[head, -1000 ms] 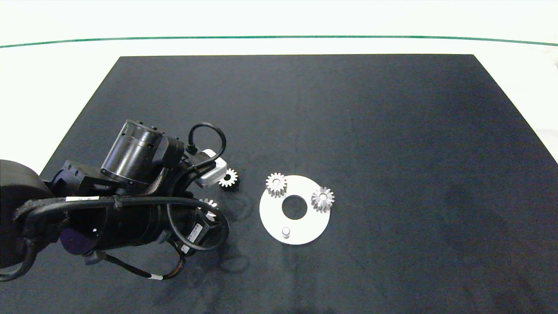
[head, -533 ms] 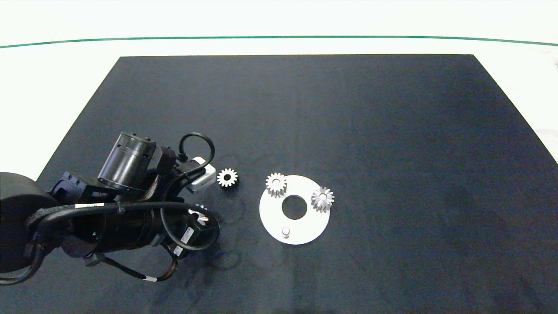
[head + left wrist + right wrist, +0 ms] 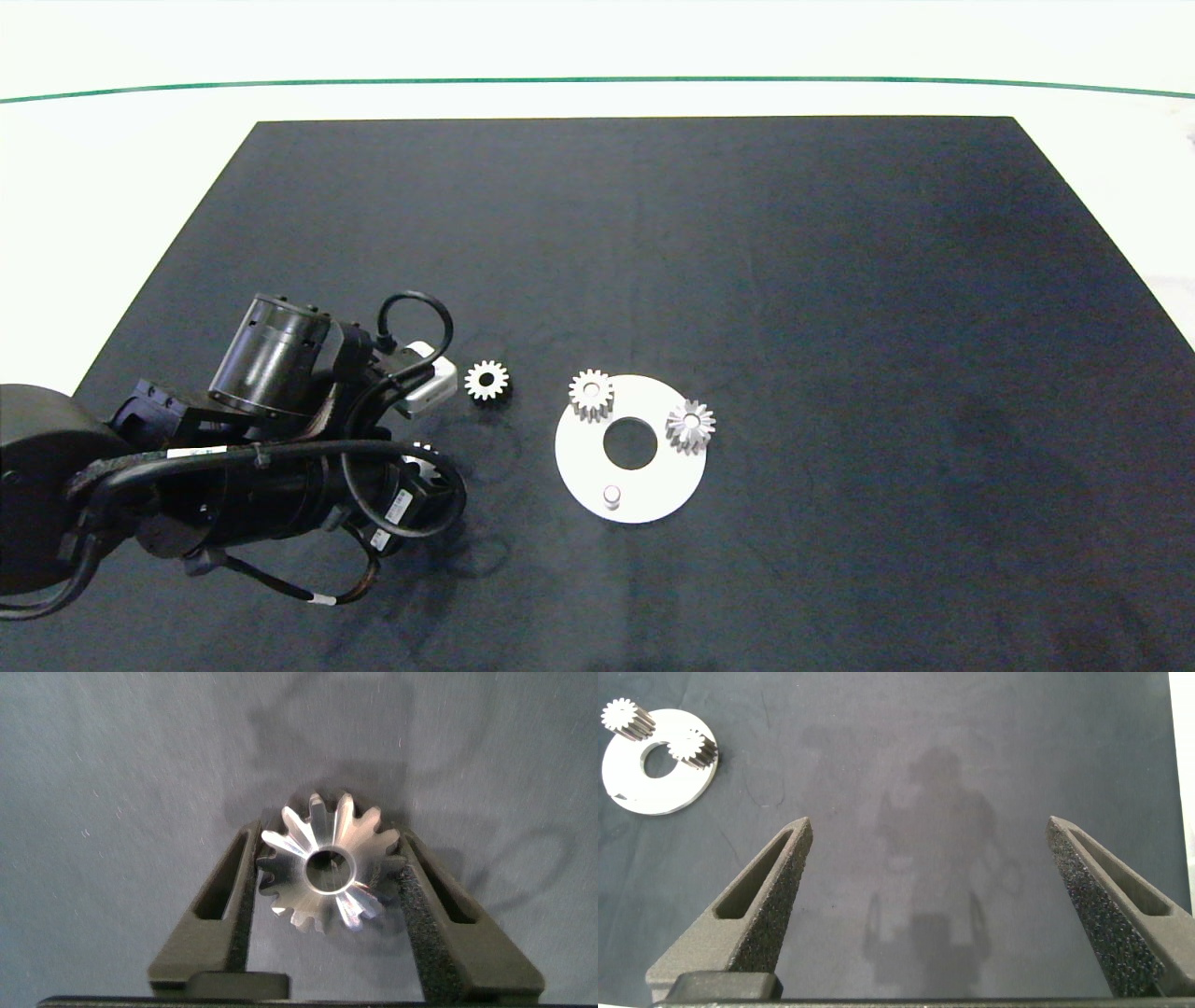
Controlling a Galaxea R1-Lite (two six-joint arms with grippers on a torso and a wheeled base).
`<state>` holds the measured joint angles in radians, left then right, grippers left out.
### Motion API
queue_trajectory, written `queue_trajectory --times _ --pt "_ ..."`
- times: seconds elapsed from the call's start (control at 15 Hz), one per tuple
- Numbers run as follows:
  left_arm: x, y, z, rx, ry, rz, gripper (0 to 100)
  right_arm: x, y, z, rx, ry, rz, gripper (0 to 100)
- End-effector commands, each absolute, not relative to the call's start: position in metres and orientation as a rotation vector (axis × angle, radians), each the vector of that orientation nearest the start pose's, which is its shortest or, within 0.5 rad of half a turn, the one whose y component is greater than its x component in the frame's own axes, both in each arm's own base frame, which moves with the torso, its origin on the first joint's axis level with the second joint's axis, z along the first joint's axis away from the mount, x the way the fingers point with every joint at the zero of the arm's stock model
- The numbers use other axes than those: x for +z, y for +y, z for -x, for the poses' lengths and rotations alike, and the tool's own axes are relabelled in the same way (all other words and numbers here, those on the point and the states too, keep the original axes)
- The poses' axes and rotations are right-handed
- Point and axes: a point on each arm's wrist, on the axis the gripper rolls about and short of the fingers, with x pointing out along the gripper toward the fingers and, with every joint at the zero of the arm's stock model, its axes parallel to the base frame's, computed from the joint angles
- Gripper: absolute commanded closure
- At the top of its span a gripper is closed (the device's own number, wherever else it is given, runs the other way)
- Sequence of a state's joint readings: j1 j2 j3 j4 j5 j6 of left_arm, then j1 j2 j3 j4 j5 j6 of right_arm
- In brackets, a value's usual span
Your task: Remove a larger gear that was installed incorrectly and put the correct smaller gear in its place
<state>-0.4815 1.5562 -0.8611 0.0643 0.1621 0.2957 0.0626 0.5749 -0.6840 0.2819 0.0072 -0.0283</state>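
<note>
Silver larger gear is pinched by the left gripper; right gripper spread; no readable writing

Shiny metal larger gear, apparently machined

Arm: black left arm, bulky rounded segments, one glossy cylindrical housing.
Cables: black looped cables behind the left pincer, white bands on them.
Markings: small white labels on the wrist.
Wrist camera: silver-white box.
Fingers: dark grey fingers, slotted, with rough foam pads.
</note>
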Motion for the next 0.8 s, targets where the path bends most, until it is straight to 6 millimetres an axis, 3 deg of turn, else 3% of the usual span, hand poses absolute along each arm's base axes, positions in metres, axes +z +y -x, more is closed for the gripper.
queue_trajectory --times 0.07,0.47,0.67,0.8 --pt "0.175 -0.113 -0.225 -0.412 0.679 -0.523 0 0.239 0.001 -0.015 0.073 0.174 0.034 0" --pt "0.194 -0.124 -0.222 -0.443 0.597 -0.512 0 0.237 0.001 -0.015 0.073 0.183 0.033 0" --pt "0.211 -0.135 -0.228 -0.458 0.536 -0.492 0 0.237 0.001 -0.015 0.073 0.182 0.033 0" --pt "0.211 -0.140 -0.237 -0.457 0.535 -0.493 0 0.237 0.001 -0.015 0.073 0.181 0.034 0"
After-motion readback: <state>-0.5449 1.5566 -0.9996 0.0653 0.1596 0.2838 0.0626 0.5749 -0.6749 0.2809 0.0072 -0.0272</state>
